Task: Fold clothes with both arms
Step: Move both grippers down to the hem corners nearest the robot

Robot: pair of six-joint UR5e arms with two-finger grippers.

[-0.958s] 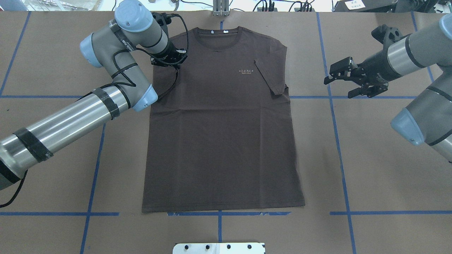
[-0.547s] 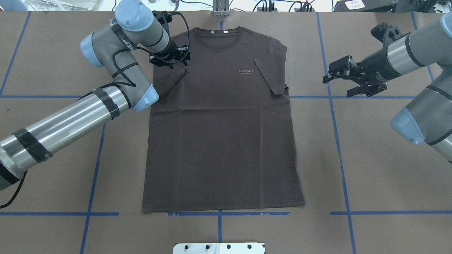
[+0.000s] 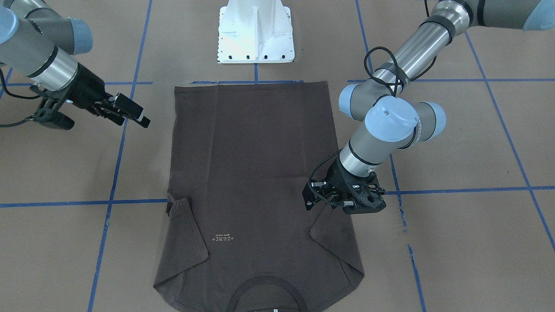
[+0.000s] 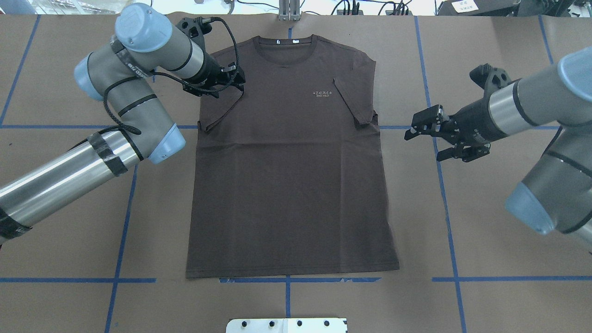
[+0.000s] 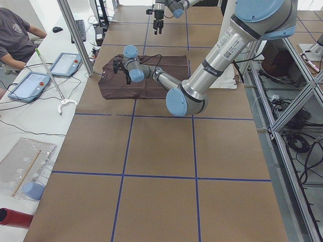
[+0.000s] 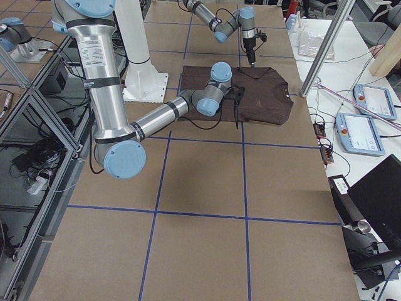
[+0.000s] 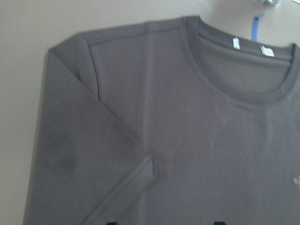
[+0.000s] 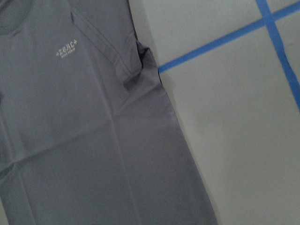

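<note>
Both claws gape, empty. Left gripper (image 4: pixel 237 79) above tucked sleeve (image 4: pixel 222 111), right gripper (image 4: pixel 425 145) off-cloth — uneven grabs would likely skew the T-shirt (image 4: pixel 291 185).

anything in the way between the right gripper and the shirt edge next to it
Nothing visible. Only bare brown table with a blue tape line lies between the open right gripper and the T-shirt, which lies flat.

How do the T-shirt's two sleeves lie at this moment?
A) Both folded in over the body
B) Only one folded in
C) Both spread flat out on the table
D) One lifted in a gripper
A: in the overhead view the T-shirt has the sleeve by the left gripper and the opposite sleeve both lying on its chest, and neither is held.
</note>
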